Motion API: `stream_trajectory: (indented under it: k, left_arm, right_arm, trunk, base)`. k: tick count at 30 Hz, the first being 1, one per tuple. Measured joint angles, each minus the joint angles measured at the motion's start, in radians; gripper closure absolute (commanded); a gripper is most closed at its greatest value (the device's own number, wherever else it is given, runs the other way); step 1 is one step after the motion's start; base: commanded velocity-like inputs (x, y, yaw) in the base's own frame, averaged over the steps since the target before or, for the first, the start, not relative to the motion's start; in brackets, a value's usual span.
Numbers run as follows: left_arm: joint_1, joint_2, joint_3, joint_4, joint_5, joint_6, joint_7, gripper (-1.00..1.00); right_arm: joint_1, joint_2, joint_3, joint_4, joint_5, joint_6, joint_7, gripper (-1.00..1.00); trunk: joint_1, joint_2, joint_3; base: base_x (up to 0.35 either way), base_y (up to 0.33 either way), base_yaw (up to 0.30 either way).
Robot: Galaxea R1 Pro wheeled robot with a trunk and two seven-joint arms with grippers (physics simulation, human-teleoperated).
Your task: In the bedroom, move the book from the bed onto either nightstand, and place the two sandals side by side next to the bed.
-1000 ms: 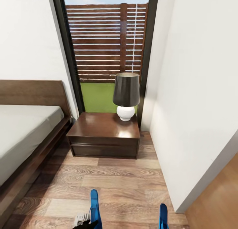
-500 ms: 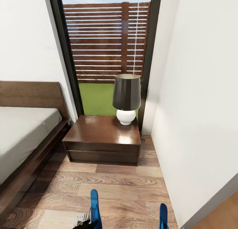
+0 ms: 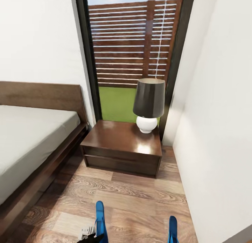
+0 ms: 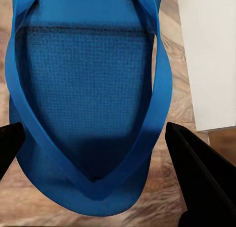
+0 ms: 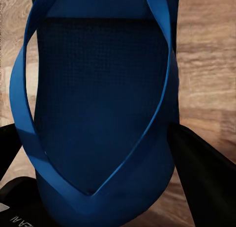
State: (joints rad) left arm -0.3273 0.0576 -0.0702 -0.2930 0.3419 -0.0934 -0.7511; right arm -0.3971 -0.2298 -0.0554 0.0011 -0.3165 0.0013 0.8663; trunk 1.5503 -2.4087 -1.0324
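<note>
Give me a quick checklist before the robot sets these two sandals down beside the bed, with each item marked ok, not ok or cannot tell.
1. Left gripper has a sandal: ok, the left sandal sits between its dark fingers.
2. Right gripper has a sandal: ok, the right sandal lies between its fingers.
3. Grip firm on both: cannot tell.
4. Floor strip between the bed and the wall bare: ok in the head view.
5. Sandals level with each other: not ok, the left tip shows higher than the right in the head view.
6. Book on the nightstand: not ok, its top carries just the lamp.
</note>
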Motion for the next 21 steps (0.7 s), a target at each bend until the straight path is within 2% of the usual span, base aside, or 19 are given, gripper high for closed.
stream_trajectory:
  k: [6,21]
  left_arm:
    - [0.0,0.0,0.0,0.0,0.0,0.0,0.001,1.0]
    - [0.0,0.0,0.0,0.0,0.0,0.0,0.001,1.0]
  right_arm:
    - [0.0,0.0,0.0,0.0,0.0,0.0,0.0,1.0]
    - [0.0,0.0,-0.001,0.0,0.0,0.0,0.0,1.0]
  trunk:
    - [0.0,0.0,-0.003]
    - [0.0,0.0,-0.01]
  base:
    - [0.161,0.0,0.269]
    - [0.005,0.0,0.269]
